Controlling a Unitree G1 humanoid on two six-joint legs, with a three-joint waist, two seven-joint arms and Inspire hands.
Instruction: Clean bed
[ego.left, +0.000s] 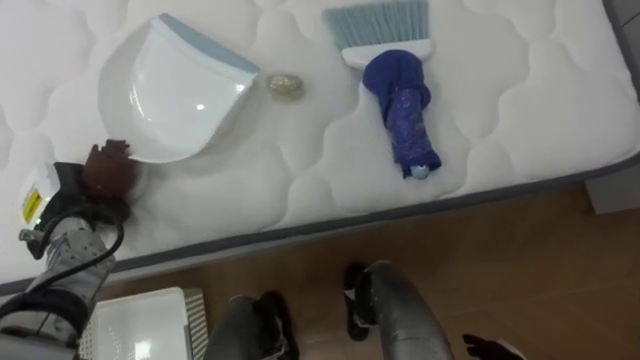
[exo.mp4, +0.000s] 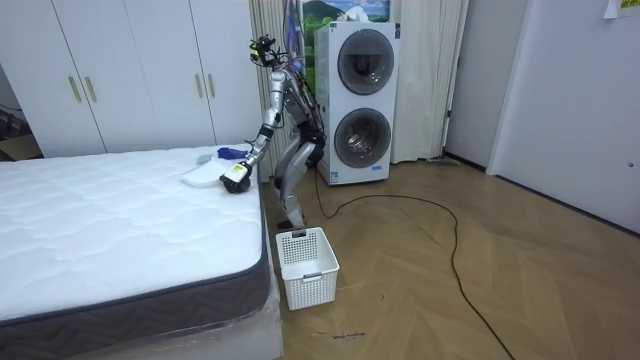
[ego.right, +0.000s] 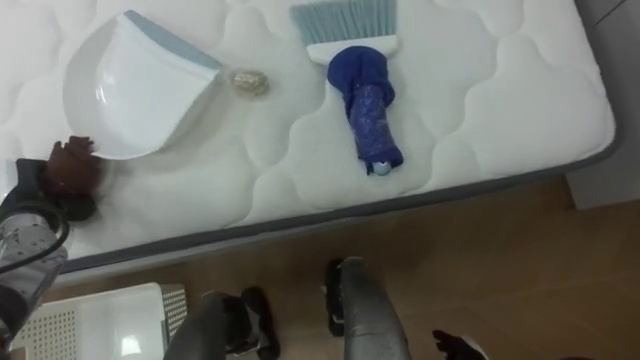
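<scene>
White quilted bed (ego.left: 520, 100), with the robot standing at its long edge and bent forward over it, the stacked laundry machines (exo.mp4: 358, 105) behind. On the wooden floor by the robot's feet, close to the bed, stands a white slatted basket (exo.mp4: 306, 266). A white dustpan (ego.left: 175, 90) with a grey-blue lip lies on the mattress. Well apart from it lies a hand brush (ego.left: 395, 90), pale blue bristles pointing away from the robot, dark blue handle toward it. The left robot hand (ego.left: 108, 170) sits at the dustpan's rounded rear rim; whether it grips cannot be told. The right robot hand (ego.left: 490, 348) hangs low over the floor, open. A small crumpled scrap (ego.left: 284, 86) lies just beside the dustpan's lip, between pan and brush.
</scene>
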